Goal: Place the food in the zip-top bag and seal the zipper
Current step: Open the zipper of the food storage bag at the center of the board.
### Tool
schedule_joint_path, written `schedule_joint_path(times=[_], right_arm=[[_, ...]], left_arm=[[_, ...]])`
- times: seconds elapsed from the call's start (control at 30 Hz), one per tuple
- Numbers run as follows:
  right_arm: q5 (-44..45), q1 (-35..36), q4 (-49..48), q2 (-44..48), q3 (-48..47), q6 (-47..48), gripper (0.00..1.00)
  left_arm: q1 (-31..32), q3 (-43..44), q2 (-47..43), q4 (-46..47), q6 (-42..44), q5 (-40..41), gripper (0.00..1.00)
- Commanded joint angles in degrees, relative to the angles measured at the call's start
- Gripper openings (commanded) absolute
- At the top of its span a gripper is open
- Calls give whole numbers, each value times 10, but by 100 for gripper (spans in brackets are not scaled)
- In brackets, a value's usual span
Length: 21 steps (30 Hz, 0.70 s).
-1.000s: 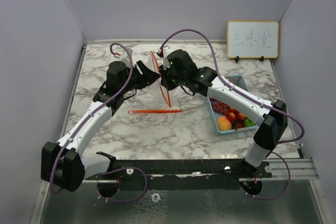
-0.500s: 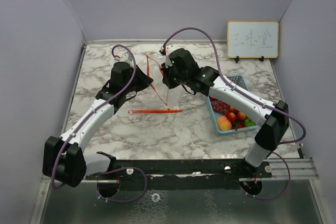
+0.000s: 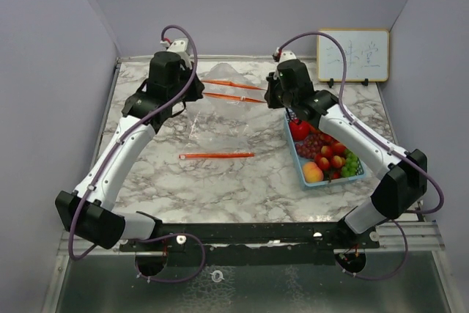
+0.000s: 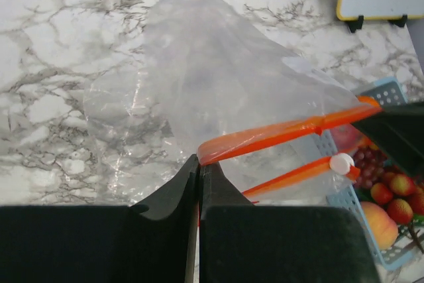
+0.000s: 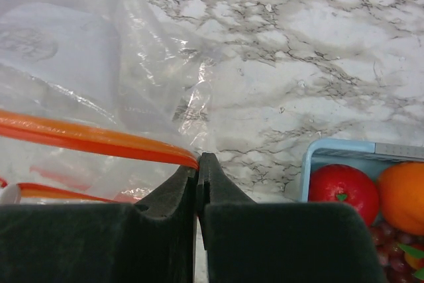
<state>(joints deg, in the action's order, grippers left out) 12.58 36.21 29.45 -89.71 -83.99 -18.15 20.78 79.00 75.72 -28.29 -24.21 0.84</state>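
Two-point hold on zip-top bag (image 3: 220, 119) logged, above far edge of counter (image 3: 220, 188). Clamped by left gripper (image 4: 199, 161) at one end of orange zipper track (image 4: 285, 130) and by right gripper (image 5: 197, 158) at the opposite end, fingers of each pressed together on it. Second track with white slider (image 4: 342, 162) hanging apart, so mouth parted. All food (image 3: 326, 155) in light-blue basket (image 5: 344, 148) at right edge, none bagged. Bag film judged light, limp, slippery: hold by the stiffer track. Tomato (image 5: 341, 187) judged rigid, likely to roll: pinch across the middle.
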Motion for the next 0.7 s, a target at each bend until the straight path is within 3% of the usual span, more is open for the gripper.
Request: schedule_joint_path(times=[0.0,0.2,0.4,0.43,0.5,0.67], right_arm=[[12,-50,-32,19,71,-17,2],[-103,-52,-58,3,127,-69,2],[-114,-52,-72,0,141,-72,4],[-113,-52,-69,0,136,-65,12],[-112,-52,-58,-2,119,-53,39],[-147,-52,-14,-4,70,-17,68]], left_arm=[[1,46,-3,-97,120,48,0],[2,46,22,-65,95,-45,0],[16,46,102,2,44,-129,0],[21,48,115,9,43,-128,0],[29,58,139,15,40,-129,0],[43,72,185,30,36,-145,0]])
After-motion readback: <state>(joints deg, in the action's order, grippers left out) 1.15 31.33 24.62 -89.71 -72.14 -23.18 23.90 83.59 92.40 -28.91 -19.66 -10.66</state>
